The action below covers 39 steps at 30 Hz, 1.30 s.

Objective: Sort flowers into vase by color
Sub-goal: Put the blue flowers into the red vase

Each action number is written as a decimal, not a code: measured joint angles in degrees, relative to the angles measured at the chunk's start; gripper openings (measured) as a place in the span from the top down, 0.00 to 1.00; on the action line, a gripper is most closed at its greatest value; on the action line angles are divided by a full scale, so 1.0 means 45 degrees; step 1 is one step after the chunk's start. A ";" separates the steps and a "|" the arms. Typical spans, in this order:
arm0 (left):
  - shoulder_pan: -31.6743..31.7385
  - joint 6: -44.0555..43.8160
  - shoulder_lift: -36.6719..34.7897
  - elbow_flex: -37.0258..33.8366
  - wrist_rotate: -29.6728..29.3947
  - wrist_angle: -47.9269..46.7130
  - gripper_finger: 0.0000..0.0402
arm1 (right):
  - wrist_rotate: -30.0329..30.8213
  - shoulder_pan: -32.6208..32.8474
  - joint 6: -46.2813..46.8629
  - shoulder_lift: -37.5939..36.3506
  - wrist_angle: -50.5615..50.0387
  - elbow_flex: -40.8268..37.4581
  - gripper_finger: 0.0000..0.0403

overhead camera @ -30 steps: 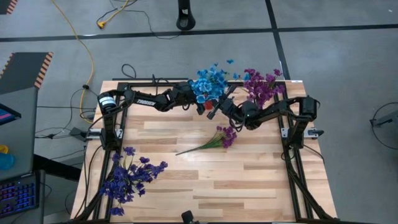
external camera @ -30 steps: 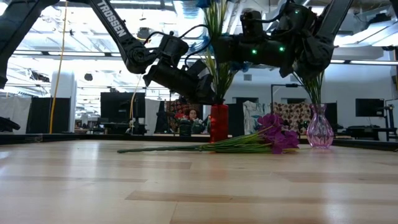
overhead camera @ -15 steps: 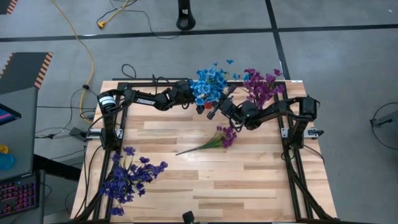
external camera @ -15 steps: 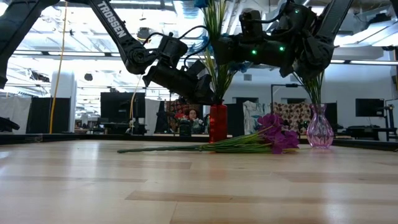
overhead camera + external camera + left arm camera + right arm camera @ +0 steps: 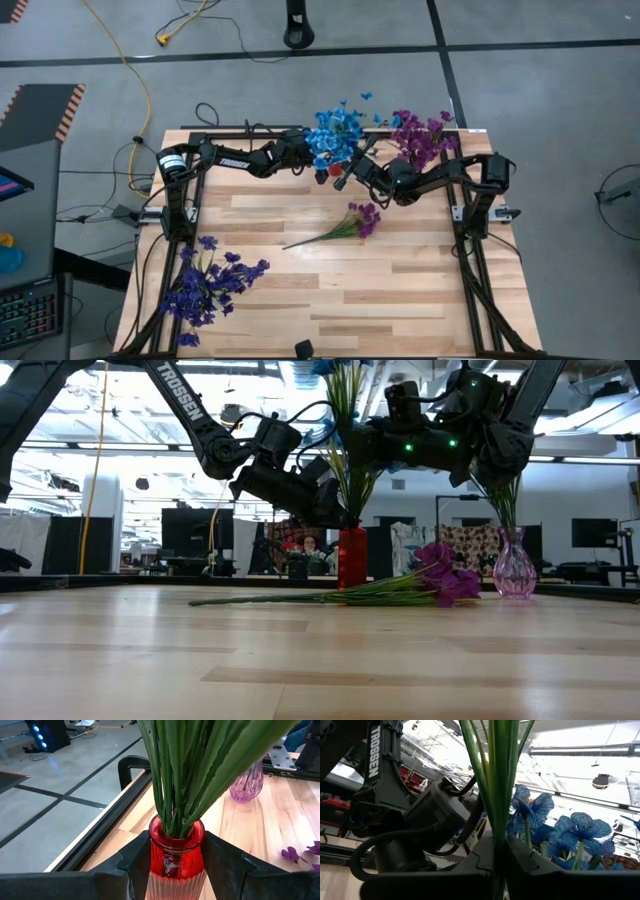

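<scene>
A red vase (image 5: pixel 351 558) stands near the table's far edge, with blue flowers (image 5: pixel 332 138) standing in it. My left gripper (image 5: pixel 175 865) comes from the left and is shut on this vase (image 5: pixel 176 855). My right gripper (image 5: pixel 498 855) comes from the right, above the vase mouth, and is shut on the green stems (image 5: pixel 496 795). A pink glass vase (image 5: pixel 514 565) to the right holds magenta flowers (image 5: pixel 420 138). Another magenta bunch (image 5: pixel 360 220) lies flat mid-table. Indigo flowers (image 5: pixel 210 285) lie at the near left corner. My left gripper pinches the red vase just below its neck (image 5: pixel 175 847), one finger (image 5: pixel 132 865) on each side, coming about level from the table's left. The vase stands upright on the table. My right gripper pinches several green stems (image 5: pixel 497 837) of the blue flowers between its two fingers (image 5: pixel 525 862), lying across them, well above the vase mouth. The stems stand upright with their lower ends in the red vase.
Black frame rails (image 5: pixel 200 135) run along the table's far and side edges. The two arms cross close together over the red vase. Bare wood (image 5: pixel 400 300) lies across the near right part of the table. A person (image 5: pixel 303 545) sits in the room far behind.
My right gripper has hardly moved, and the blue blossoms are almost where they were.
</scene>
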 joint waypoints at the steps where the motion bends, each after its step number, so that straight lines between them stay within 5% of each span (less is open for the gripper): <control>1: 0.0000 0.0000 0.0000 0.0000 0.0026 0.0000 0.61 | -0.0069 -0.0032 0.0005 0.0000 0.0001 0.0000 0.88; 23: -0.0010 0.0010 0.0000 0.0000 0.0567 0.0000 0.61 | -0.1653 -0.0789 0.0092 0.0042 0.0259 0.0000 0.88; 39: -0.0010 0.0000 -0.0010 0.0000 0.0737 -0.0121 0.61 | -0.1201 -0.0794 0.0092 0.1277 0.0560 0.0005 0.88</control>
